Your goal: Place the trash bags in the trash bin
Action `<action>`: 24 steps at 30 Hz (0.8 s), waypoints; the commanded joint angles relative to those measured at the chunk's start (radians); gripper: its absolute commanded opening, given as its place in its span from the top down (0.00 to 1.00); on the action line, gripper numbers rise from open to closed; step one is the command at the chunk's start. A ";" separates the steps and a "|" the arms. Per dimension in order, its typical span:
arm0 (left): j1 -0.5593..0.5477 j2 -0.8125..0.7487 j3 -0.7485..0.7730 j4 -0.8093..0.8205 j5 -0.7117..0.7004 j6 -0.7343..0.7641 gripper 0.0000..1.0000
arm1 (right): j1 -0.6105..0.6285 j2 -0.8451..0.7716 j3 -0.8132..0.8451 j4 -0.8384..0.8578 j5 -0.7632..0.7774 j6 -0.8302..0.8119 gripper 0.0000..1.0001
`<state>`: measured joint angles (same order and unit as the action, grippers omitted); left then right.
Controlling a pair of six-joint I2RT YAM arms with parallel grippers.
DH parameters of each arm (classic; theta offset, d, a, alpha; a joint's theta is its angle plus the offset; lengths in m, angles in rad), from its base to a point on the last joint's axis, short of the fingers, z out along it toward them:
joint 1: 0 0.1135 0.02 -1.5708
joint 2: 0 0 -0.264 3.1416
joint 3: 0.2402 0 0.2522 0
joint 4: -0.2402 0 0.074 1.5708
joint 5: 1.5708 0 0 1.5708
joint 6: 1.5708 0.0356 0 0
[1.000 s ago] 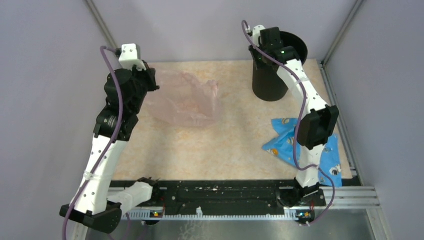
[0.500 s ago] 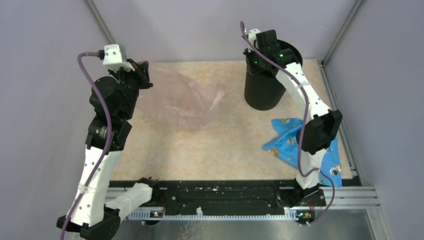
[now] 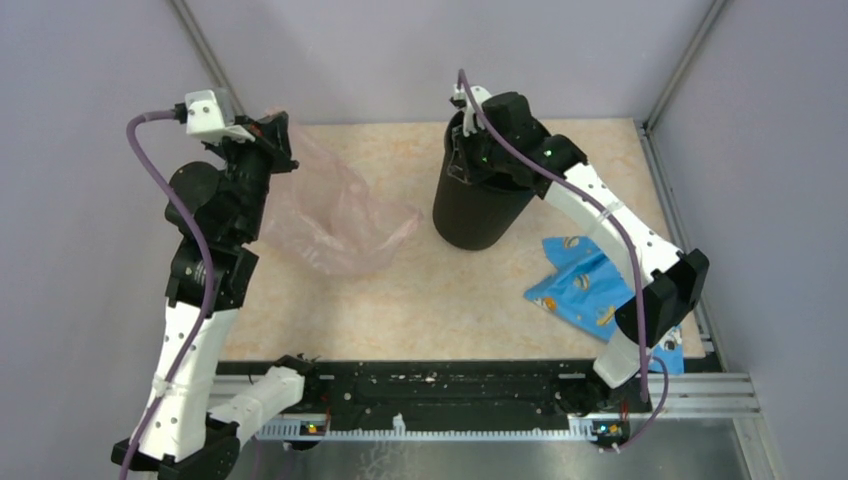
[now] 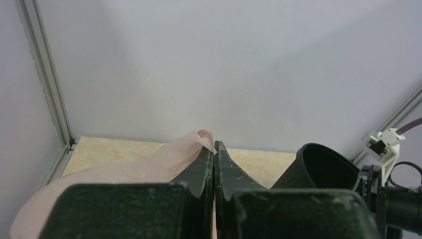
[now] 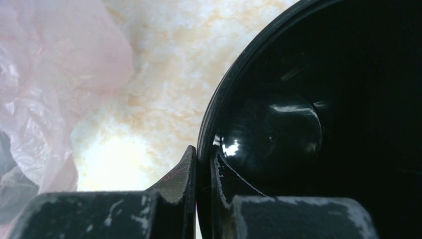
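Note:
A pale-pink translucent trash bag (image 3: pixel 335 215) hangs from my left gripper (image 3: pixel 280 130), which is shut on its top edge; the film's corner (image 4: pixel 201 139) pokes out beside the pressed-together jaws. The bag's lower part drapes on the table. The black round trash bin (image 3: pixel 478 210) stands at mid-table, tilted. My right gripper (image 3: pixel 465 150) is shut on its rim: one finger (image 5: pixel 181 174) is outside the wall and the other is inside. The bin's inside (image 5: pixel 293 129) looks bare. The bin's mouth (image 4: pixel 326 167) also shows in the left wrist view.
A blue patterned cloth (image 3: pixel 590 295) lies at the table's right front, partly under the right arm. Grey walls and metal frame posts (image 3: pixel 195 45) close the table at the back and sides. The black rail (image 3: pixel 450 385) runs along the near edge.
My right gripper closed on the bin's rim and dragged the bin left and nearer, from the back right toward mid-table. My left gripper lifted the bag higher and further left.

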<state>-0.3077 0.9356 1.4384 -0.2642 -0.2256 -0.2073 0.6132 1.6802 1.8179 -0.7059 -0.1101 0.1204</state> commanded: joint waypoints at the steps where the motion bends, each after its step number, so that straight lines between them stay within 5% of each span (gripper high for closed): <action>1: -0.002 -0.026 0.036 0.071 -0.015 -0.004 1.00 | 0.073 -0.045 -0.050 0.069 -0.029 0.100 1.00; 11: -0.002 -0.042 0.044 0.071 -0.021 -0.001 1.00 | 0.188 -0.028 -0.111 0.094 0.019 0.140 0.93; 24: -0.002 -0.076 0.039 0.072 -0.017 -0.004 1.00 | 0.229 0.009 -0.108 0.096 0.049 0.189 0.64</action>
<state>-0.3077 0.8783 1.4513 -0.2535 -0.2337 -0.2104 0.8333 1.6859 1.6939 -0.6331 -0.0528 0.2676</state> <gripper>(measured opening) 0.006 0.323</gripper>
